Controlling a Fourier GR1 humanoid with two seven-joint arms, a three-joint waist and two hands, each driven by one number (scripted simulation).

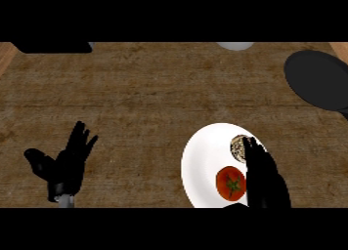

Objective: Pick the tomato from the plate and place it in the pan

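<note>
Red tomato (231, 183) with green stem up lies on the white plate (203, 168); the empty black pan (320, 79) sits well apart

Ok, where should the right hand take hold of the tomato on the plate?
Probably round its body, from the right: the tomato lies stem-up on the white plate, with the right hand already beside it on that side and the small round item just beyond it.
</note>
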